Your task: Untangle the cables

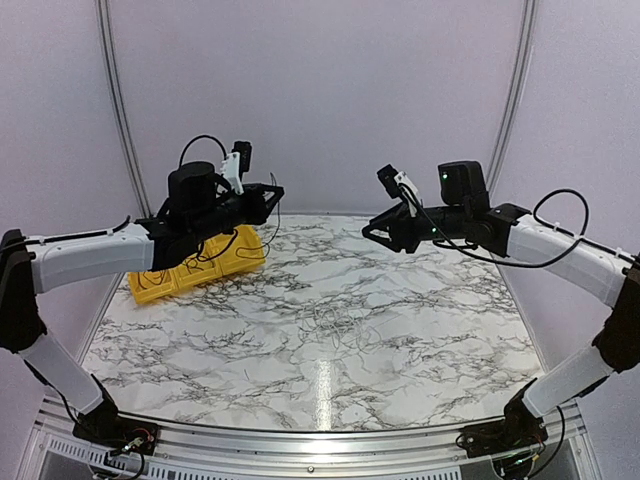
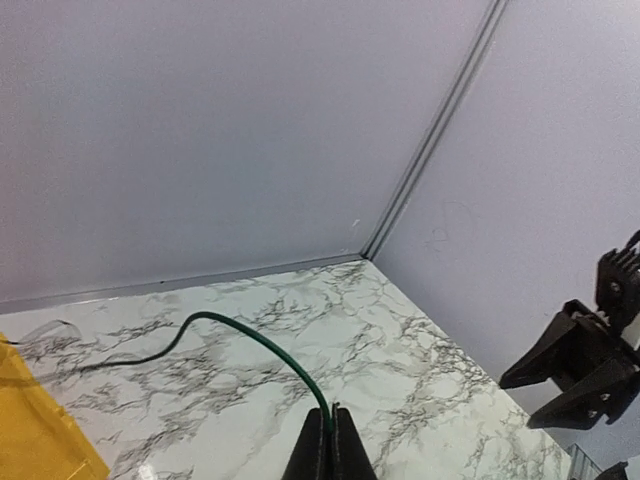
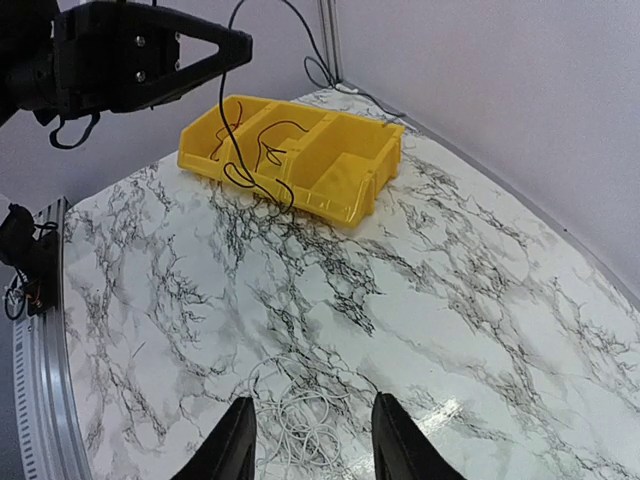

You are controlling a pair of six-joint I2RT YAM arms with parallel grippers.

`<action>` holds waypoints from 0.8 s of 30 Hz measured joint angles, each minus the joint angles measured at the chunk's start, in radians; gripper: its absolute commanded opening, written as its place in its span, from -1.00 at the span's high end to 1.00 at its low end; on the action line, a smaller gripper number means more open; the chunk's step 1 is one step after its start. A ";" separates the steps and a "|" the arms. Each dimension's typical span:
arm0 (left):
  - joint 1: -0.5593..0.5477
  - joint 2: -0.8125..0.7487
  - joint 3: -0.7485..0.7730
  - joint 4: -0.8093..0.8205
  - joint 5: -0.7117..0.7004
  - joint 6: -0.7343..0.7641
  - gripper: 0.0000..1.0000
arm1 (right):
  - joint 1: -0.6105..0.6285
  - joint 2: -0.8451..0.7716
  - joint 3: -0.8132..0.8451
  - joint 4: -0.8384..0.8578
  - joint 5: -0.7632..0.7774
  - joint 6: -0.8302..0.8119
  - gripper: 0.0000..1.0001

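Note:
My left gripper [image 2: 335, 418] is shut on a thin green cable [image 2: 250, 340], held high above the back left of the table. The cable arcs away from the jaws and droops toward the yellow bin [image 3: 345, 170], where its dark line [image 3: 228, 120] hangs below the left gripper [image 3: 235, 45]. A pale cable [image 3: 310, 425] lies in a loose coil on the marble, with thin dark strands beside it, mid-table [image 1: 335, 330]. My right gripper [image 3: 312, 445] hovers open above that coil with nothing between its fingers. It sits high at the back right [image 1: 372, 232].
The yellow bin [image 1: 150, 288] stands at the back left with thin black wires [image 3: 275, 135] in its compartments. Grey walls close the table on three sides. A metal rail [image 1: 320, 440] runs along the near edge, by the arm bases.

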 measured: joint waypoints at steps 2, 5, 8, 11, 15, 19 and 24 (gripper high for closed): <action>0.035 -0.027 -0.039 -0.016 -0.022 -0.009 1.00 | -0.001 -0.011 0.000 0.002 -0.002 -0.004 0.17; 0.090 -0.072 -0.069 -0.047 -0.044 -0.007 1.00 | -0.001 -0.018 0.000 0.002 0.002 -0.016 0.16; 0.145 -0.116 -0.072 -0.081 -0.068 0.003 1.00 | -0.001 -0.019 0.000 0.001 0.006 -0.023 0.15; 0.198 -0.155 -0.072 -0.115 -0.086 0.017 1.00 | -0.001 -0.029 -0.003 0.002 0.010 -0.026 0.14; 0.259 -0.167 -0.065 -0.175 -0.094 0.023 0.97 | -0.001 -0.047 -0.021 0.002 0.015 -0.034 0.13; 0.309 -0.154 -0.054 -0.251 -0.096 0.043 0.98 | -0.001 -0.056 -0.037 0.001 0.022 -0.043 0.13; 0.369 -0.126 -0.040 -0.300 -0.061 0.063 1.00 | -0.001 -0.056 -0.042 0.002 0.026 -0.050 0.12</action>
